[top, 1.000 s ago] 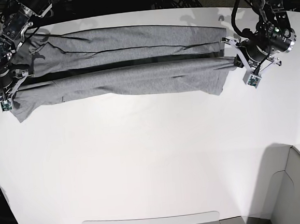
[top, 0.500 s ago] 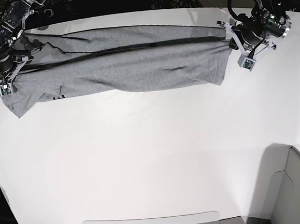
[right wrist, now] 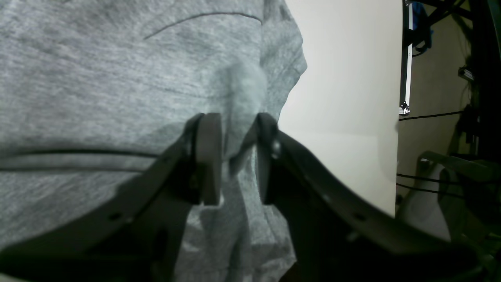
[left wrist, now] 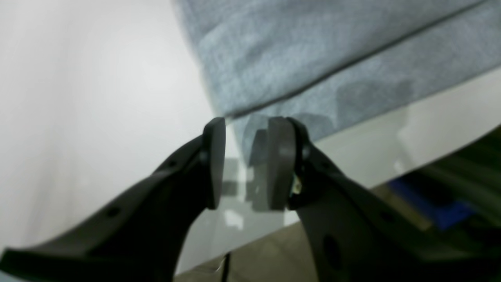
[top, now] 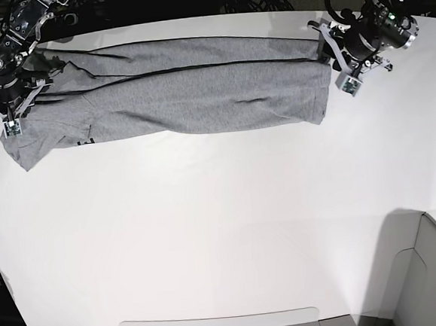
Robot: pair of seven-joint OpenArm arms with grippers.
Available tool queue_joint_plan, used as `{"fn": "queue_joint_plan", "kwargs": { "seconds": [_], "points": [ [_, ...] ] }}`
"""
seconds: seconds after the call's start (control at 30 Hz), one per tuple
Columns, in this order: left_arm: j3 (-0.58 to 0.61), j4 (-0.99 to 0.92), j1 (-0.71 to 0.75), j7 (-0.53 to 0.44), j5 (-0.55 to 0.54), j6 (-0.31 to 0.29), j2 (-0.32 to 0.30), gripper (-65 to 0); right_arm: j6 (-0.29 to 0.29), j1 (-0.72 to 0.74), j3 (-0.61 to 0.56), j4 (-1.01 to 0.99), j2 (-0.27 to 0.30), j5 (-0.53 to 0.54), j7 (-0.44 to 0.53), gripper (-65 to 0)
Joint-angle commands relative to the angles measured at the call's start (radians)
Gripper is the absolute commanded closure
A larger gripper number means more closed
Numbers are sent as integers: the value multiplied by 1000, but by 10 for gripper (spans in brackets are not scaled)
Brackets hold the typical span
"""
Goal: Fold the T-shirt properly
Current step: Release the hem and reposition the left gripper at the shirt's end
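The left end effector [left wrist: 245,162] has its pads a little apart with nothing between them; the shirt's [top: 189,86] hem corner lies just beyond its tips, on the white worktop [top: 223,223]. Past that edge, blurred dark cables and something blue.

The right end effector [right wrist: 233,156] is partly open and opening, its pads either side of a raised fold of grey cloth. The shirt spreads all around it, worktop to one side, a dark frame beyond.

From the base view the shirt lies folded lengthwise between both arms; small black lettering shows near the sleeve, unreadable.
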Motion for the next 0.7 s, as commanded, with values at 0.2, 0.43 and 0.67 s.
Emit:
{"fn": "queue_joint_plan", "kwargs": {
  "seconds": [0.2,0.43,0.67],
  "points": [
    [-237,0,-198,83,5,3,131,-259,11,7,-1,14,13,9,16,-174],
    [-177,-195,-209,83,-32,3,134,-259,11,7,-1,-12,16,8,18,-174],
    [-209,-345,-207,83,-88,3,131,-257,11,7,-1,-13,16,6,18,-174]
  ]
}}
